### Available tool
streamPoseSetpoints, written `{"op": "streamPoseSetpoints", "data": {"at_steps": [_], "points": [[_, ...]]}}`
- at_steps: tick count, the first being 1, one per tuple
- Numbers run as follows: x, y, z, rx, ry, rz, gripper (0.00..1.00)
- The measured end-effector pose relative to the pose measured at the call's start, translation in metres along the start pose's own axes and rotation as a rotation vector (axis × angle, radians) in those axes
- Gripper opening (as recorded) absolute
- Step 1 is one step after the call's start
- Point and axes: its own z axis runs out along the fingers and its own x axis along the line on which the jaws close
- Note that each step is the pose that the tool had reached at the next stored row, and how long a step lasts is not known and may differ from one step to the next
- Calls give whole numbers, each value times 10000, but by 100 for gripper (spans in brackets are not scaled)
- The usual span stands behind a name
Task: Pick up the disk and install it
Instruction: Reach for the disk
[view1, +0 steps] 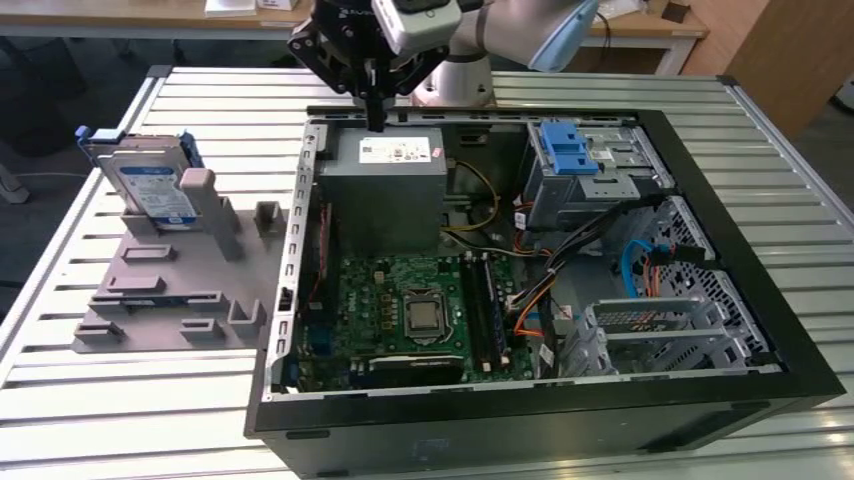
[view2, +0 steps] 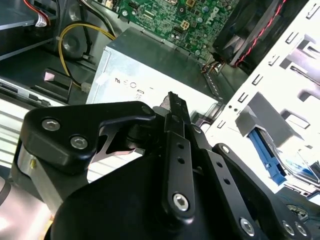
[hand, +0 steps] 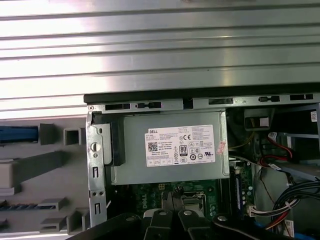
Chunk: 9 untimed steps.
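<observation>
My empty, closed gripper hangs over the open computer case, while the disk stands in its holder by the tabletop's edge.

The disk (view1: 144, 185) stands on edge in a slot of the grey holder (view1: 160, 290), near the far corner of the tabletop (view1: 134, 420) on the exterior view's left. I judge it is propped upright so that its top edge and blue rails stay free for gripping. Open air surrounds its top, and a grey post (view1: 198, 195) stands just beside its label face. My gripper (view1: 375, 120) is well apart from it, fingers pressed together on nothing, above the grey box (view1: 387, 185) with the white sticker at the far wall of the computer case (view1: 534, 430). Room inside the case is tight. Cables cross toward the metal cage with the blue latch (view1: 571, 150) near its far wall.
</observation>
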Motion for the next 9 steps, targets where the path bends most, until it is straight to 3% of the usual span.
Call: {"op": "streamPoseSetpoints", "data": {"at_steps": [9], "points": [[98, -7, 8, 2, 40, 1, 11]]}}
